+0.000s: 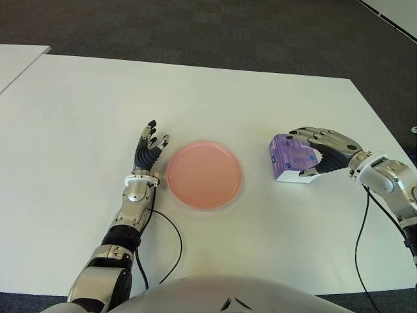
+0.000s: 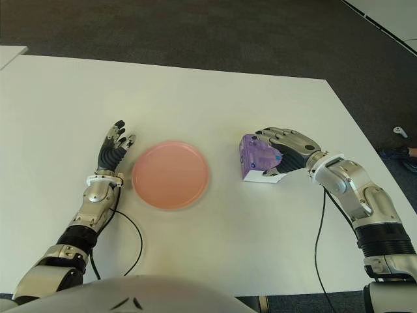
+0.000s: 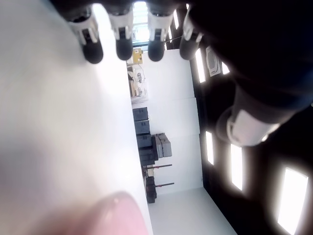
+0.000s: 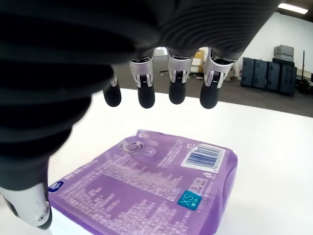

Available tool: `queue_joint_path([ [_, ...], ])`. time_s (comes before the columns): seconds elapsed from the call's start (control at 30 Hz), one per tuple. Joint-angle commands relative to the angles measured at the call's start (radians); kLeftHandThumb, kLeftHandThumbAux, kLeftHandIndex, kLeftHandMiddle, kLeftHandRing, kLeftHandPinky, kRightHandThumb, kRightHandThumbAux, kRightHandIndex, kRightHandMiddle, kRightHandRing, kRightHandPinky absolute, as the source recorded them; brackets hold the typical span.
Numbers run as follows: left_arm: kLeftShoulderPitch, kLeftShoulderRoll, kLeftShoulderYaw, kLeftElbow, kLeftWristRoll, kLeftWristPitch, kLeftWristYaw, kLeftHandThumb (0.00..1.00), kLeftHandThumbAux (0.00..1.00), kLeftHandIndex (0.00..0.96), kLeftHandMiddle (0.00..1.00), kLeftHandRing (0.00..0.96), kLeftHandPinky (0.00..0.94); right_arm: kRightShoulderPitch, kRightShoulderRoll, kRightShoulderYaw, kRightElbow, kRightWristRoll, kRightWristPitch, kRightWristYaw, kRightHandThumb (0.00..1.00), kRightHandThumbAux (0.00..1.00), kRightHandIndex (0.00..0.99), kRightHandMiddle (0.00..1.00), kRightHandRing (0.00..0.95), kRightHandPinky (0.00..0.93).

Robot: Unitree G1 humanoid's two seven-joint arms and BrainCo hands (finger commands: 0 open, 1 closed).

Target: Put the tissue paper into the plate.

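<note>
One wide white surface (image 1: 78,130) carries everything, with dark carpeted floor (image 1: 195,26) beyond its far edge and a second white tabletop (image 1: 16,59) just showing at the far left.

Next in size is the pink plate (image 1: 204,174), round and shallow, lying flat near the middle of the surface with nothing on it. Bare surface lies between the plate and the tissue pack, with no object in that gap.

To the plate's right, apart from it, sits the purple tissue pack (image 1: 290,157), a soft rectangular packet with white printing and a barcode label on its upper face. It lies with its long axis running roughly from left to right, slightly angled, one broad printed face up and a narrow end turned toward the plate. A white edge shows under its near right corner.

Arched over the pack from the right is the right hand (image 1: 319,151): its fingers (image 4: 177,78) reach across the top of the packet and its thumb shows low at the near side. In the right wrist view the fingertips hang above the purple face with a clear gap, so the hand is spread and grips nothing.

Close beside the plate's left rim is the left hand (image 1: 148,154), fingers extended and loosely spread, pointing away from the robot and holding nothing. Thin black cables (image 1: 171,248) trail along both forearms.
</note>
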State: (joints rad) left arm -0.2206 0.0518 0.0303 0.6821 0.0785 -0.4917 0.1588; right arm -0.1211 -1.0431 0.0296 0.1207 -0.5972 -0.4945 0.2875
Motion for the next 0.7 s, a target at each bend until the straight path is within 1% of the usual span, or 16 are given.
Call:
queue_joint_path([
  [0.03,0.018,-0.003,0.005,0.028,-0.004,0.019,-0.009,0.0,0.572,0.0,0.0,0.0,0.0,0.022,-0.004,-0.012,-0.029,0.012,0.011,0.022,0.087,0.663,0.016,0.041,0.006,0.019],
  [0.27,0.022,-0.004,0.006,0.023,-0.004,0.021,-0.004,0.0,0.584,0.0,0.0,0.0,0.0,0.038,-0.005,-0.03,-0.053,0.025,0.019,0.039,0.063,0.665,0.006,0.032,0.0,0.012],
  [0.37,0.023,0.0,0.002,0.024,0.003,0.019,-0.005,0.0,0.574,0.0,0.0,0.0,0.0,0.048,-0.008,-0.037,-0.063,0.037,0.019,0.052,0.06,0.664,0.006,0.03,0.0,0.011],
  [0.47,0.023,0.002,0.0,0.025,0.007,0.018,-0.004,0.0,0.562,0.0,0.0,0.0,0.0,0.056,-0.008,-0.044,-0.072,0.044,0.021,0.065,0.064,0.663,0.007,0.031,0.0,0.011],
  [0.7,0.024,0.005,0.0,0.024,-0.001,0.018,-0.018,0.0,0.549,0.0,0.0,0.0,0.0,0.058,-0.001,-0.037,-0.072,0.036,0.03,0.088,0.084,0.659,0.005,0.023,0.0,0.006],
])
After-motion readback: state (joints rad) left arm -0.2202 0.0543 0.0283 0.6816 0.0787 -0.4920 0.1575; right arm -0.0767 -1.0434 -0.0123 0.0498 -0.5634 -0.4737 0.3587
